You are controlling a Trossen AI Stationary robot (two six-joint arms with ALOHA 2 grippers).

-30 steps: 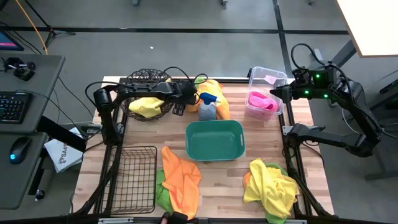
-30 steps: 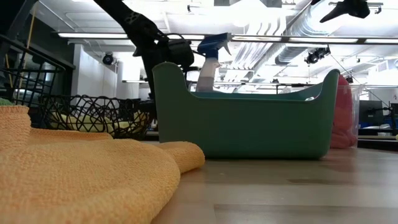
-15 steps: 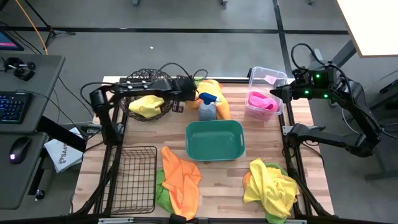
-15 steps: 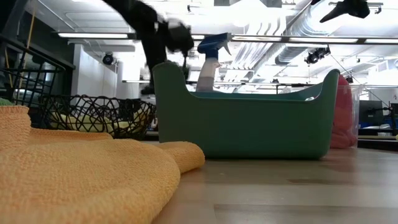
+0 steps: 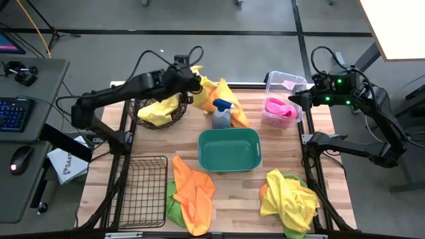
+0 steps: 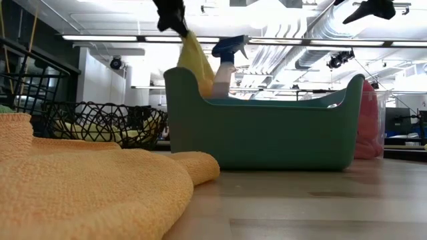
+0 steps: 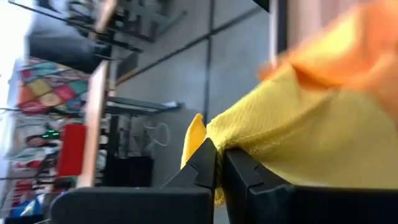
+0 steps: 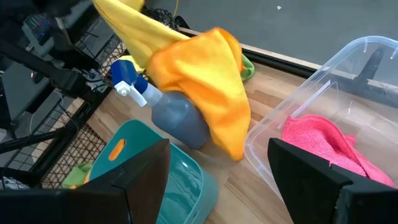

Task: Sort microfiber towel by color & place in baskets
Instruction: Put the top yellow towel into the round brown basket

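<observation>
My left gripper [image 5: 192, 79] is high over the table's far edge, between the round wire basket [image 5: 157, 106] and the blue-grey spray bottle [image 5: 221, 114]. It is shut on a yellow towel [image 5: 202, 85]. An orange towel [image 8: 205, 81] drapes against the bottle's far side. Another yellow towel [image 5: 159, 111] lies in the round basket. My right gripper [image 8: 217, 180] hangs open above the clear bin [image 5: 295, 83], which holds a pink towel [image 5: 279, 108]. The teal tub [image 5: 229, 149] stands mid-table and the rectangular wire basket [image 5: 143, 189] near left. My left gripper pinches a bunched edge of the yellow towel [image 7: 231, 140] between its two fingers [image 7: 205, 163]. It comes at it slanting down from the table's left. The towel [image 6: 195, 63] hangs below the gripper, and its lower part runs down behind the spray bottle beside the orange towel.
An orange towel on a green one [image 5: 192, 192] lies at the near edge next to the rectangular basket. A pile with yellow on top [image 5: 289, 196] lies near right. Bare wood shows between the tub and the clear bin.
My left gripper has risen from beside the round basket and gone a little toward the far edge, taking the yellow towel with it. The towel's upper part is now drawn up and hangs from the fingers; its lower part stays by the spray bottle.
</observation>
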